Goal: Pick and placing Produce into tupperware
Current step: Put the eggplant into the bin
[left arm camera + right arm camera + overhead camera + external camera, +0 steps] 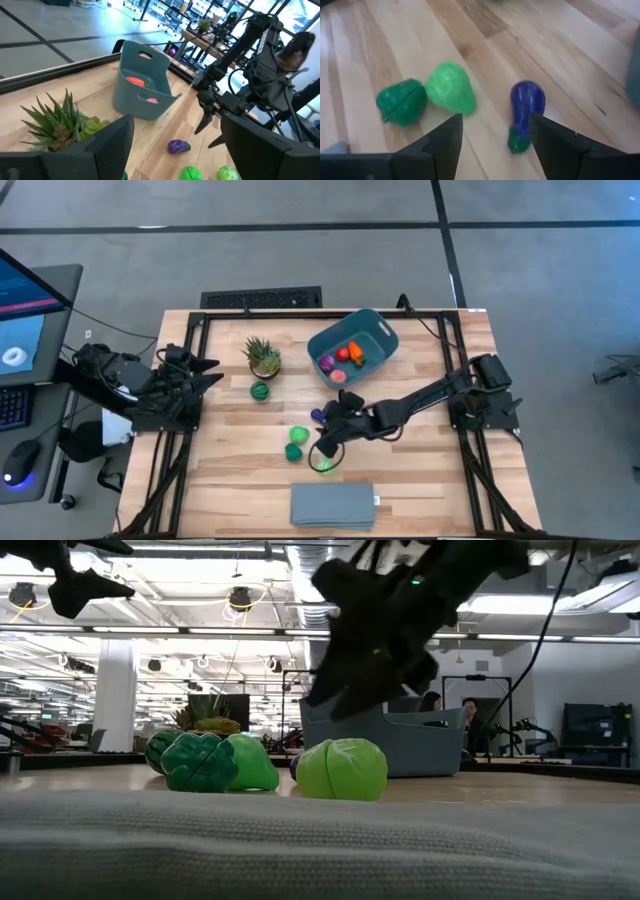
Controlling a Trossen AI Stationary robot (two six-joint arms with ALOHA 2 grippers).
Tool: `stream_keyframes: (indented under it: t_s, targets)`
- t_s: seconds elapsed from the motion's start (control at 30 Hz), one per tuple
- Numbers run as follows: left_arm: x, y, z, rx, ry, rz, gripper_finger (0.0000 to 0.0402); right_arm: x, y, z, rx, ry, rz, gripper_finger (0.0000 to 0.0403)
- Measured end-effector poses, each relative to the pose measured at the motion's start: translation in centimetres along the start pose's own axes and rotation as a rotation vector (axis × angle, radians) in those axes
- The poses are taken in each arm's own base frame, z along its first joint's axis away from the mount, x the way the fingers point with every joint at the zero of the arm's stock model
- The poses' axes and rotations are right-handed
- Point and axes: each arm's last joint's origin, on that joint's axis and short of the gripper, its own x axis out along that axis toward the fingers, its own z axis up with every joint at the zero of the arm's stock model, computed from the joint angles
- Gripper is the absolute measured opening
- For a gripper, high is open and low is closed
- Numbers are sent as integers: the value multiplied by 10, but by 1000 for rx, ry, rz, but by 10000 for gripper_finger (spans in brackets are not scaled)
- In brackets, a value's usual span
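Observation:
The teal tupperware bin (372,330) stands at the table's far middle. Inside it lie a purple toy (327,363), a red one (342,353), an orange carrot (356,356) and a pink one (340,375). On the wood rest a purple eggplant (526,107), a light green pear shape (451,92), a dark green toy (400,101), a light green cabbage (342,768) and a round green toy (260,391). My right gripper (495,120) hovers open above the table, near the eggplant (318,416) and touching nothing. My left gripper (175,120) waits open at the table's left edge.
A spiky potted plant (263,355) stands left of the bin. A flat grey slab (332,505) lies at the near edge, filling the low view's foreground. People sit in the room beyond the table (465,715). Bare floor lies to the right of the right arm (430,395).

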Motion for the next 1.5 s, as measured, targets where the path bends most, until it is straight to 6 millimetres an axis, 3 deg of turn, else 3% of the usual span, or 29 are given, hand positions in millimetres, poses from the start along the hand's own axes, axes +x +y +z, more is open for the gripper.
stream_keyframes:
  t_s: [0.47, 0.9, 1.13, 1.5]
  targets:
    - [0, 0, -1, 4, 4, 4, 286, 11, -16, 12, 19, 46, -53, 250]
    - [0, 1, -1, 9, 6, 9, 286, 9, -10, 11, -111, 36, -23, 249]
    - [0, 1, -1, 9, 5, 10, 286, 9, -13, 9, 49, 55, -48, 249]
    - [0, 2, -2, 32, 17, 19, 286, 0, -1, -9, 429, 79, -108, 249]
